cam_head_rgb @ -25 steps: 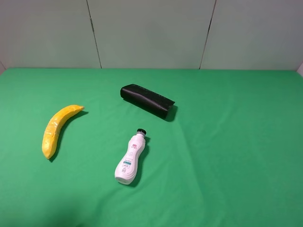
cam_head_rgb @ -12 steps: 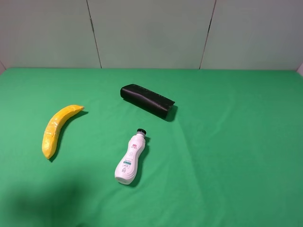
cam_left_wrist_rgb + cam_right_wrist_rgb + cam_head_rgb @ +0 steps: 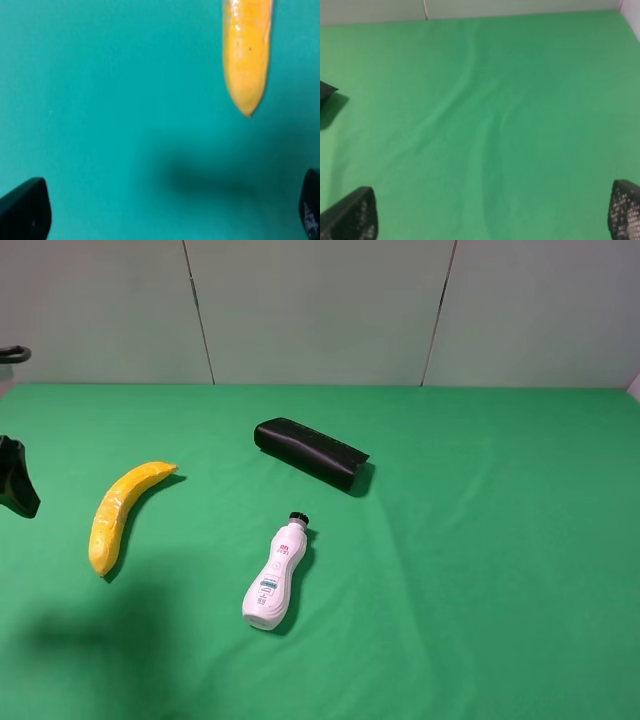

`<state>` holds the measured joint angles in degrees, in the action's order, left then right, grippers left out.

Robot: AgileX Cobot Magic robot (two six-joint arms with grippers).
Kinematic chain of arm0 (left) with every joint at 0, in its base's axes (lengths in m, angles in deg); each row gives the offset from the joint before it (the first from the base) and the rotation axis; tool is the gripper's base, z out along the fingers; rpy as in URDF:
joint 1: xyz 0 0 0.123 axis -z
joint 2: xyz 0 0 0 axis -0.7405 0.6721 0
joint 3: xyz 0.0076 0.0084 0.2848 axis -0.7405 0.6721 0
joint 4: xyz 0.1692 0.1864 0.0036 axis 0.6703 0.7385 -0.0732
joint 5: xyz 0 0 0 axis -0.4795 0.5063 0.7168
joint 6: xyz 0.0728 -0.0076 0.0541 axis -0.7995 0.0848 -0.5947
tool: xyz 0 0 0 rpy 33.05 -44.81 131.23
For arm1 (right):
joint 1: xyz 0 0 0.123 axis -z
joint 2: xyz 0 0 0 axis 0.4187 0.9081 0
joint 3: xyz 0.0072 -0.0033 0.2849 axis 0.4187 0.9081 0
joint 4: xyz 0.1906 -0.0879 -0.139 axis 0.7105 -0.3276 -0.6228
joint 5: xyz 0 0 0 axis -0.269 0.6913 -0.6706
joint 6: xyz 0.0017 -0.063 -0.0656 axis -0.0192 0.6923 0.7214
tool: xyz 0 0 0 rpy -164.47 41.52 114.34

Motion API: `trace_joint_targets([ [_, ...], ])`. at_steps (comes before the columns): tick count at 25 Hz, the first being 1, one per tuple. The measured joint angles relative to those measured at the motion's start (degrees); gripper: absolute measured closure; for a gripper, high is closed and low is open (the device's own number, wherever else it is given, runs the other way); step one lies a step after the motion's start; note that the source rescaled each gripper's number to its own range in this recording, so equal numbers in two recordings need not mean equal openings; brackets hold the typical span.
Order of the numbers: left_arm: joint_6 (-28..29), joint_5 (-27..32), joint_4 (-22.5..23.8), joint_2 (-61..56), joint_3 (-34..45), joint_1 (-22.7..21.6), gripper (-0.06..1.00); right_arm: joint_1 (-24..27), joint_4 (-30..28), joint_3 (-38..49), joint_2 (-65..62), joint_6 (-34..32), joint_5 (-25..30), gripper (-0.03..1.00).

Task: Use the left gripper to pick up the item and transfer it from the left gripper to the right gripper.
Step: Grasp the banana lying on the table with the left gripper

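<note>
Exterior high now shows my left gripper [image 3: 17, 485], absent before, near the banana [image 3: 118, 515], jaws wide apart, like my right gripper [image 3: 492, 215]

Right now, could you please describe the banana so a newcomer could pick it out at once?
Look at the left half of the green cloth. There, left of the white bottle and the long black case, lies the banana, touching neither. It is the only yellow, curved thing.

Yellow banana [image 3: 246, 55] on green cloth [image 3: 90, 100], dark shadow [image 3: 210, 180] near it, tool [image 3: 168, 210] with jaws wide apart
</note>
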<state>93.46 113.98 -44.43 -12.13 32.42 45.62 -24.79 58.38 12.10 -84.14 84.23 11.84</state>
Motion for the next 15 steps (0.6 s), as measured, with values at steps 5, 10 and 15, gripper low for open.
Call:
trace_joint_targets([
  [5,0.0,-2.8,-0.3,6.0,0.0,0.3,-0.05,0.0,0.0,0.0,0.0,0.0,0.1,-0.03],
  [10,1.7,-6.9,-0.1,11.1,-0.1,2.8,-0.05,0.0,0.0,0.0,0.0,0.0,0.1,-0.03],
  [15,4.3,-10.7,0.5,15.9,-0.1,6.5,-0.05,0.0,0.0,0.0,0.0,0.0,0.1,-0.03],
])
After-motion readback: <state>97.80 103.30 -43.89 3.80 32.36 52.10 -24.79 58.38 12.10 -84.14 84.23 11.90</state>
